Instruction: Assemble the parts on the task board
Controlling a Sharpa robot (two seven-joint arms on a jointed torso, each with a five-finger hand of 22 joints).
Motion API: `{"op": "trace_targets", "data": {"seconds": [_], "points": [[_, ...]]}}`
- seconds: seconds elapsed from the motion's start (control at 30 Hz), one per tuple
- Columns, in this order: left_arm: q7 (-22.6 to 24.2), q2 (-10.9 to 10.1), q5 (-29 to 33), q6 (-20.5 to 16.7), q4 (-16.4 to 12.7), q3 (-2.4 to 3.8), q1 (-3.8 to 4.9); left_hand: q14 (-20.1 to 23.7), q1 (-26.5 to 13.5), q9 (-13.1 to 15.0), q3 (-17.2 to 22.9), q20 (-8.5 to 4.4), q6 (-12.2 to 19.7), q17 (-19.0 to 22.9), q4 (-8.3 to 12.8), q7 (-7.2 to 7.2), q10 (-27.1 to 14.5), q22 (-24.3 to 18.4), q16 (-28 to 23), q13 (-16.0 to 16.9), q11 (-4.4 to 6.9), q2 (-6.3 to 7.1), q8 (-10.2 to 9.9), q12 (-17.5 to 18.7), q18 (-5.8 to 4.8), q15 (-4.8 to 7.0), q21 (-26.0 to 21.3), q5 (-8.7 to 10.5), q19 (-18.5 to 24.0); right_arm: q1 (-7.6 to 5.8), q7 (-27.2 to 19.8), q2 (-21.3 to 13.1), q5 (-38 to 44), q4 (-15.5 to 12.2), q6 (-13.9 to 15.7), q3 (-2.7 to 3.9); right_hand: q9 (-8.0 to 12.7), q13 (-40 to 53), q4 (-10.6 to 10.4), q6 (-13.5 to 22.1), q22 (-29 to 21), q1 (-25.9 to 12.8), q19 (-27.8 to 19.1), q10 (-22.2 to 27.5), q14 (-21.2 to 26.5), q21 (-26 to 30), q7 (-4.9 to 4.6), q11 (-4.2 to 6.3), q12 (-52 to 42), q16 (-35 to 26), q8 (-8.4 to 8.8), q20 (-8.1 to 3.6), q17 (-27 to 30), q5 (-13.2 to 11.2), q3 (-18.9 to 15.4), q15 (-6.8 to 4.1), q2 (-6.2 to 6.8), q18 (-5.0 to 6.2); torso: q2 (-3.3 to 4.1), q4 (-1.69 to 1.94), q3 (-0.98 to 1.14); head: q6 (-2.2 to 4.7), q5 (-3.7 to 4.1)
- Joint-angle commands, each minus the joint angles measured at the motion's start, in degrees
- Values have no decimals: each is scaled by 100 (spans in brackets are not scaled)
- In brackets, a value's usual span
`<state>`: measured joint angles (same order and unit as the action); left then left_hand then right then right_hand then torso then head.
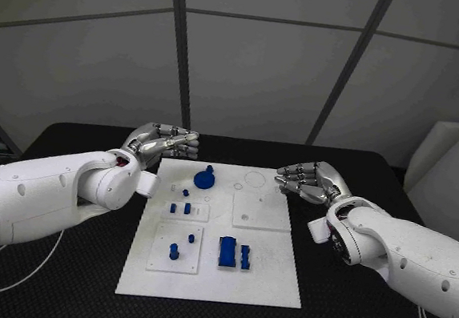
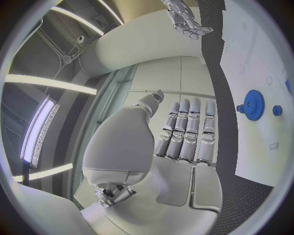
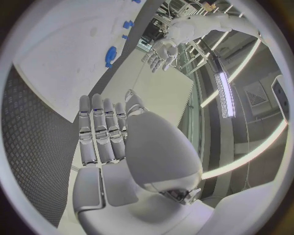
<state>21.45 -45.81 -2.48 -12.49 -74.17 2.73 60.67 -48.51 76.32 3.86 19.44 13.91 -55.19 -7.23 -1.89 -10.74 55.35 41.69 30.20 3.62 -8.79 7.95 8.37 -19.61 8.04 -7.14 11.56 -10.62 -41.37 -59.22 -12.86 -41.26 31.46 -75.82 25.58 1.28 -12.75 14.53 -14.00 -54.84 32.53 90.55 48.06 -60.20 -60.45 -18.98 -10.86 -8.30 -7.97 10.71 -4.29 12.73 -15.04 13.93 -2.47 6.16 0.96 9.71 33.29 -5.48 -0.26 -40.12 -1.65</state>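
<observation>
The white task board [image 1: 222, 287] lies in the middle of the black table. A blue gear [image 1: 205, 178] stands near its far edge, and small blue parts [image 1: 180, 208] sit in the left insets. A larger blue block [image 1: 226, 252] lies beside a slim one [image 1: 246, 255]. My left hand [image 1: 162, 142] hovers off the board's far left corner, fingers straight, holding nothing. My right hand [image 1: 308, 179] hovers at the far right corner, also holding nothing. The left wrist view shows my left hand [image 2: 183, 132], the gear [image 2: 252, 104] and the board [image 2: 257, 58]. The right wrist view shows my right hand [image 3: 101, 132] and the gear [image 3: 110, 55].
Black table mat [image 1: 48, 278] surrounds the board on all sides. A grey panelled wall [image 1: 265, 75] stands behind the table. A white object [image 1: 441, 150] leans at the far right. Thin white cables [image 1: 2, 275] trail across the mat at front left.
</observation>
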Motion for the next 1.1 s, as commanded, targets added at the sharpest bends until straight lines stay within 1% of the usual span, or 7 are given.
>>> {"op": "trace_targets", "data": {"seconds": [0.03, 0.3, 0.33, 0.43, 0.67, 0.8, 1.1], "points": [[595, 115, 686, -670, 147, 4, -46, 31, 45, -11, -2, 127, 5, 223, -53, 49, 57, -338, -561, -6, -43, -33, -100, 294, 249, -103, -314, -16, 225, -33, -859, 251, -1151, 458, -447, 11, 186, -415, 84, -6, -308, -26, 86, 2, 11, 335, -24, -34, 206, -341, 72, 55, 315, -44, -15, 90, 18, 79, -96, -42, 19, 146, -57], [940, 440, 1056, -1095, 509, 7, -205, -28, 82, -12, -198, 263, 33, 360, -112, 187, -36, -1073, -1709, -5, -257, -81, -417, 1049, 231, -284, -744, -18, 381, -56, -1075, 804, -1472, 1364, -706, 16, 606, -1026, 437, 104, -1022, -368, 187, 153, 166, 1073, -82, -152, 419, -715, 69, 206, 972, -67, -136, 237, -109, 82, -139, -40, 43, 311, -95], [531, 405, 693, -704, 460, 0, -203, 1428, -2253, -386, -696, -236, 1677, 723, 189, 430, -1693, -1952, -2027, -362, 117, -275, -837, 1273, -186, 49, -1156, 319, 1473, -43, -707, 767, -1050, 1280, -387, 8, 781, -1453, 697, 1711, -1645, -2935, -1336, 1907, 1926, 1276, 276, 147, 797, -1071, 429, -247, 1093, -450, 247, -35, -96, -283, -117, -37, 30, 272, -90], [540, 396, 680, -775, 402, -7, -198, 1693, -2635, -386, -813, -323, 1968, 723, 189, 500, -1979, -2169, -2174, -362, 149, -340, -837, 1372, -184, 71, -1156, 358, 1706, -45, -733, 738, -1105, 1209, -328, 5, 842, -1453, 777, 1993, -1810, -3425, -1567, 2212, 2231, 1366, 327, 192, 797, -1071, 429, -309, 1504, -529, 247, -62, -96, -283, -123, -1, 29, 290, -74], [617, 321, 566, -1404, -120, -78, -160, 2505, -3919, -386, -1103, -597, 2880, 723, 189, 647, -2891, -2683, -2393, -362, 336, -795, -837, 1524, -190, 236, -1156, 542, 2330, -56, -963, 478, -1595, 580, 196, -27, 1275, -1453, 929, 2881, -2179, -4856, -2393, 3182, 3202, 1898, 519, 356, 797, -1071, 429, -555, 1504, -750, 247, -203, -96, -384, -173, 308, 27, 450, 61], [692, 249, 456, -2014, -626, -145, -122, 2846, -4458, -386, -1223, -711, 3263, 723, 189, 1074, -3275, -2899, -2484, -362, 416, -795, -837, 1961, -804, 305, -1156, 620, 2594, -68, -1188, 226, -2072, -33, 706, -58, 1275, -1453, 992, 3251, -2331, -5451, -2736, 3585, 3603, 1898, 599, 423, 797, -1071, 429, -656, 1504, -840, 247, -616, -96, -444, -200, 474, 26, 536, 133], [818, 127, 272, -3035, -1472, -259, -59, 3481, -5462, -386, -1454, -927, 3976, 723, 189, 1074, -3990, -3302, -3020, -362, 879, -795, -837, 1961, -804, 714, -1156, 1062, 3081, -90, -1615, -255, -2980, -1200, 1676, -117, 1275, -1453, 1400, 3948, -2619, -6578, -3379, 4348, 4368, 1898, 1086, 830, 797, -1071, 429, -852, 1504, -1393, 247, -616, -96, -569, -211, 548, 26, 574, 165]]}}
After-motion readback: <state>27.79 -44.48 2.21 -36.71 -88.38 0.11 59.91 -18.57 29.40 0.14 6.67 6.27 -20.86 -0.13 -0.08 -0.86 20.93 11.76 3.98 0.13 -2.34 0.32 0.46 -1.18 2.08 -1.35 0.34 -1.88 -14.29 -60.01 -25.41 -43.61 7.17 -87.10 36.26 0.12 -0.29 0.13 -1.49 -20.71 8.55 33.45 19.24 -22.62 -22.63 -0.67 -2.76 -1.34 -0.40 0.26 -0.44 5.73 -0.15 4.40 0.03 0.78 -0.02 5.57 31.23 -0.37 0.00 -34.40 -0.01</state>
